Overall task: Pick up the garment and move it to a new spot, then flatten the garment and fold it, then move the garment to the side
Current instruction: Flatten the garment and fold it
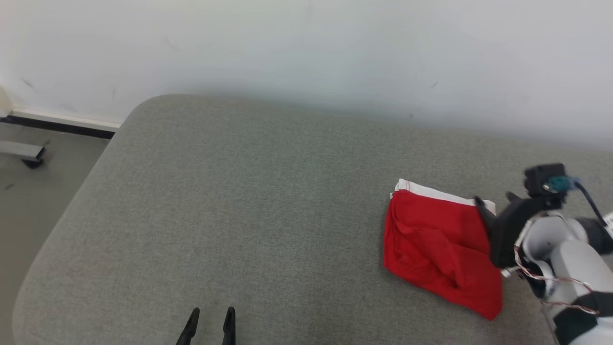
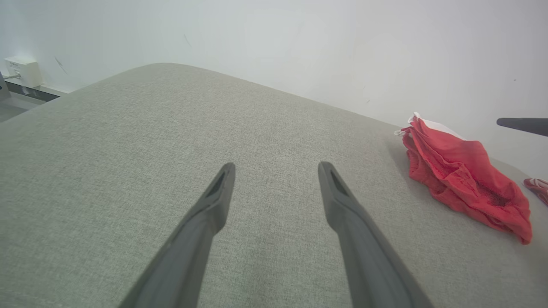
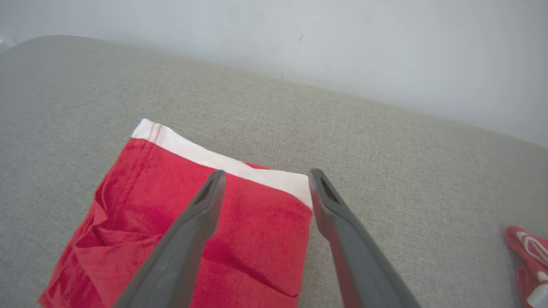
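Tidying of the folded shorts, without undoing the fold

Note the right jaws spread wide and gripping nothing, one fingertip (image 3: 209, 201) above the red cloth, the other by the end of the white waistband (image 3: 192, 149); contact with the fabric impossible to tell. Note the left jaws equally wide and empty, low over bare cushion, well apart from the work.

Find the red shorts (image 1: 431, 239) on the right part of the grey upholstered cushion (image 1: 239, 191), folded into a rough rectangle, waistband toward the wall, wrinkles across the lower half. Judge the fold still in need of tidying; treat straightening the wrinkled lower half as the step in hand.

Close the right jaws, then move lower onto the shorts, to avoid hooking the top layer. Skip any sideways sweep over the waistband corner: soft cloth, likely to slide and spring the fold open. Steer clear of the second red-and-white garment (image 3: 520, 244) lying further right on the cushion.
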Tool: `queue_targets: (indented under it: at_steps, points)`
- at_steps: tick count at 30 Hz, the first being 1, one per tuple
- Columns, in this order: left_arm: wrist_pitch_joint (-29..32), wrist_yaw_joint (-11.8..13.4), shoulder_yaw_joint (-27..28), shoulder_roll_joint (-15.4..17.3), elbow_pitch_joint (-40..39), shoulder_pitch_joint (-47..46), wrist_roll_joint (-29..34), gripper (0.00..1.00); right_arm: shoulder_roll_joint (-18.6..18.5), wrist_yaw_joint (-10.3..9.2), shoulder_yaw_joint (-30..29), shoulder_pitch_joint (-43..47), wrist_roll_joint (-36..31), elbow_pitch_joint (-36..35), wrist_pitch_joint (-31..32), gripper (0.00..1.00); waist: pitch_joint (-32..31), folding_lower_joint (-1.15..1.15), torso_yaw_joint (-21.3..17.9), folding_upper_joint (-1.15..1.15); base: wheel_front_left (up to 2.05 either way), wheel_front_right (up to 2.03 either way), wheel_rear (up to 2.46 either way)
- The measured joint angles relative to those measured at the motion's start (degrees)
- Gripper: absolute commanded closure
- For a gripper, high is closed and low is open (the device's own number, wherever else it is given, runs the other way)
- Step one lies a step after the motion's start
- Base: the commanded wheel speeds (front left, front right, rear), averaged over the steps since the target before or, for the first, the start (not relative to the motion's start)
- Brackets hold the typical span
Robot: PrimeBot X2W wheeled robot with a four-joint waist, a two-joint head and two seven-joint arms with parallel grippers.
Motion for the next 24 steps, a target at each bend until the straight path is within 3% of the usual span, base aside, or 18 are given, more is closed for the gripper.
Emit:
queue_targets:
  at_steps: [1, 4, 14, 24]
  points:
    - [0.0, 0.0, 0.0, 0.0, 0.0, 0.2, 0.1, 0.00, -0.5, 0.00, -1.4, 1.0, -0.6, 0.5, -0.5, 0.09, -0.1, 0.00, -0.3, 0.00, 0.00, 0.00, 0.00]
    - [0.0, 0.0, -0.1, 0.0, -0.1, 0.3, 0.4, 0.00, -1.0, 0.00, -4.3, 3.8, -2.6, 1.4, -1.8, 0.99, -0.4, 0.00, -1.0, 0.00, 0.00, 0.00, 0.00]
    - [0.0, -0.5, 0.0, 0.0, 0.0, 0.1, 0.6, 0.00, 3.0, 0.00, -3.6, 8.3, -5.9, 3.1, -5.0, 1.00, 0.2, 0.00, -1.7, 0.00, 0.00, 0.00, 0.00]
    - [0.0, -0.5, 0.1, 0.0, 0.1, 0.1, 0.9, 0.00, 6.6, 0.00, 6.3, 9.5, -5.2, 2.4, -4.9, 1.00, 0.2, 0.00, -0.7, 0.00, 0.00, 0.00, 0.00]
